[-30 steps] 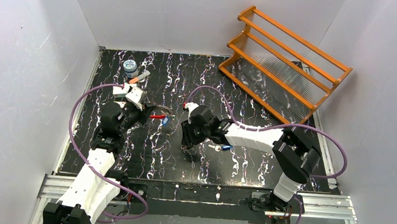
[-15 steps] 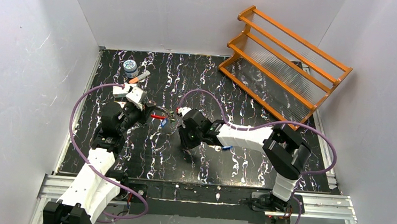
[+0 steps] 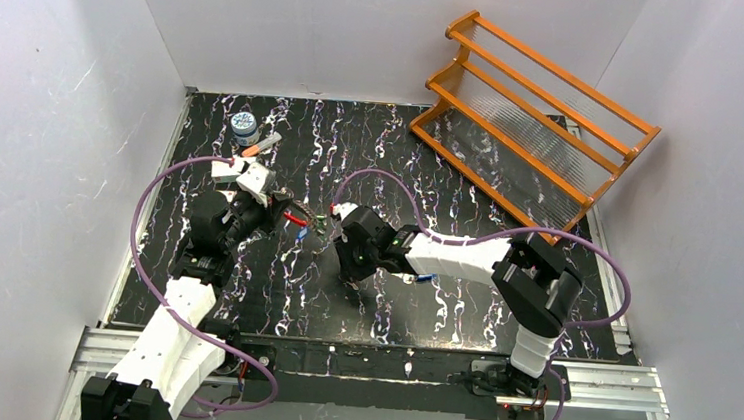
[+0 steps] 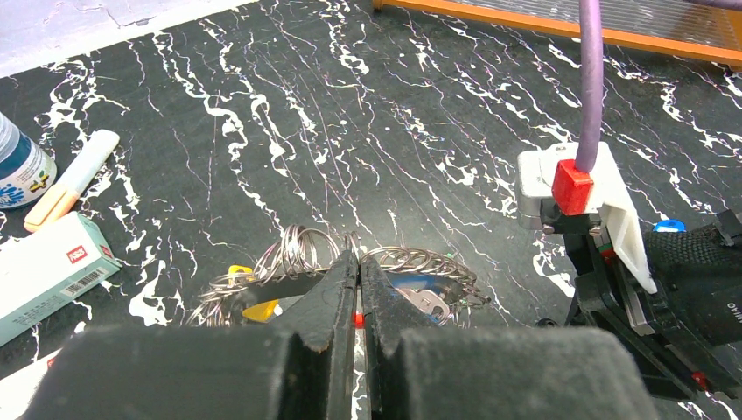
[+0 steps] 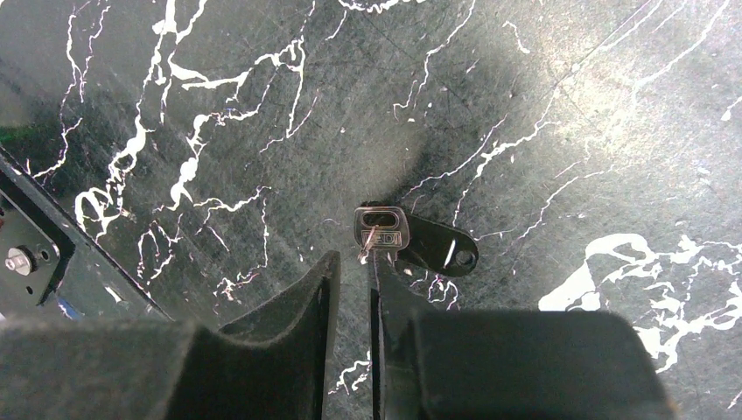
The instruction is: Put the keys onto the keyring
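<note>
My left hand [image 4: 359, 262] is gripping the keyring [image 4: 420, 261] near the desk's middle. My right hand [image 5: 354, 262] is closing to pinch a black-headed key [image 5: 378, 223] by its blade, jaws nearly together.

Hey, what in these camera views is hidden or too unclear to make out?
Right wrist view: key blade hidden by fingers of right end effector; grip unclear.
Left wrist view: keyring near side covered by shut left end effector.
Top view: key out of sight beneath right end effector; keyring wire too thin to trace.
</note>
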